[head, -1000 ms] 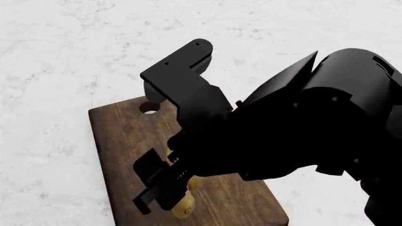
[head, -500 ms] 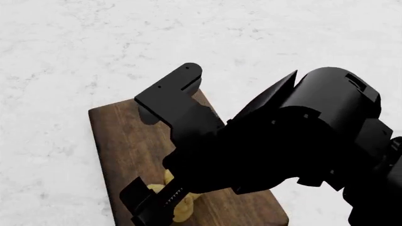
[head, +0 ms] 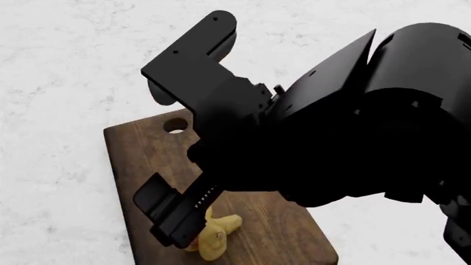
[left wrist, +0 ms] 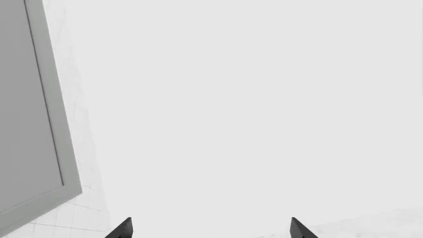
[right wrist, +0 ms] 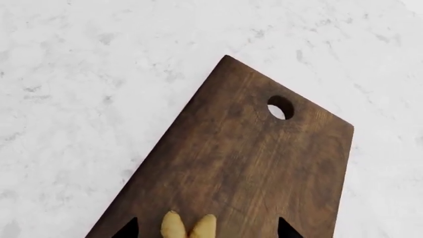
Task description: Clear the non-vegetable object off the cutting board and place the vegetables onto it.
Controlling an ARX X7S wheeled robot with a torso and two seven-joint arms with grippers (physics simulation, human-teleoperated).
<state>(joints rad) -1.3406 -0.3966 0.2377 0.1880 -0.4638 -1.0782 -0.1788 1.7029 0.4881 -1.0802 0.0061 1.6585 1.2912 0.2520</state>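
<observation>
The dark brown cutting board [head: 140,160] lies on the white marbled counter, its round hole [head: 175,127] at the far end. A tan-yellow knobby root [head: 215,236], one of the vegetables, rests on the board's near part. My right gripper [head: 165,218] hovers just above and beside it, open. In the right wrist view the root's two lobes [right wrist: 188,228] lie on the board [right wrist: 244,158] between the spread fingertips, touching neither. My left gripper [left wrist: 211,229] is open and holds nothing. The non-vegetable object is out of view.
My bulky black right arm [head: 346,143] hides the board's right side and much of the counter [head: 66,66]. The left wrist view faces a pale wall with a grey framed panel [left wrist: 26,109].
My right arm dipped toward the board half a second ago and has since risen. The root now lies more exposed on the board, below the gripper.
</observation>
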